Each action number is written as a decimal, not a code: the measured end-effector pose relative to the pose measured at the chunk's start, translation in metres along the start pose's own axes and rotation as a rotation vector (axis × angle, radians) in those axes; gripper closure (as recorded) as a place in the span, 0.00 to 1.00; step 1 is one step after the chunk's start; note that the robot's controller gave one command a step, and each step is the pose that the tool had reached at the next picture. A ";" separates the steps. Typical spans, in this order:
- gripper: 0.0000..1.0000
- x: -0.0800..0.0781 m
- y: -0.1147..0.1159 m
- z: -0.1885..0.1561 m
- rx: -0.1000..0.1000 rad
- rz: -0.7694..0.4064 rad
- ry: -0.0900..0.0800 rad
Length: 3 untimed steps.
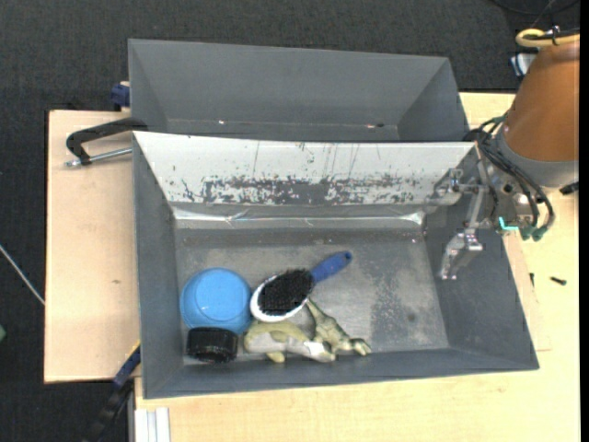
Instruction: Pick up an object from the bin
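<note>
Here's the gripper (457,254), hanging low at the right side of the grey bin (293,92), close against the right wall and just above bare floor, with nothing under it. Whether it's open or closed, I can't tell from this angle, and nothing shows in its grasp. Behind it, cables (532,215) loop at the wrist, and the orange cover (548,99) bulks over the bin's right rim. Now across the floor, well apart from the gripper, everything is bunched in the near left corner: a brush (287,293) with a blue handle (bristles up, handle pointing back toward the gripper's side), a blue bowl (216,299) touching its head, a black round piece (212,343) just in front of the bowl, and a pale toy figure (308,340) lying beside the brush's head.
</note>
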State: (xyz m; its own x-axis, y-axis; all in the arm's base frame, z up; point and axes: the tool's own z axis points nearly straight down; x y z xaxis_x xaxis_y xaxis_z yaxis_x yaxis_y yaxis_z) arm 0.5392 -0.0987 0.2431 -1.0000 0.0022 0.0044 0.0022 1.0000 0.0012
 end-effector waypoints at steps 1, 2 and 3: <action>0.00 0.042 0.017 0.161 -0.001 -0.099 0.003; 0.00 0.015 0.080 0.093 -0.002 -0.052 -0.018; 0.00 -0.015 0.138 0.171 0.002 -0.270 -0.011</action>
State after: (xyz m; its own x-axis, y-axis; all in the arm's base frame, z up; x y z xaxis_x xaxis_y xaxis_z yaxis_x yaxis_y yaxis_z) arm 0.5535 0.0399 0.0722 -0.9642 -0.2650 -0.0071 -0.2650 0.9643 -0.0007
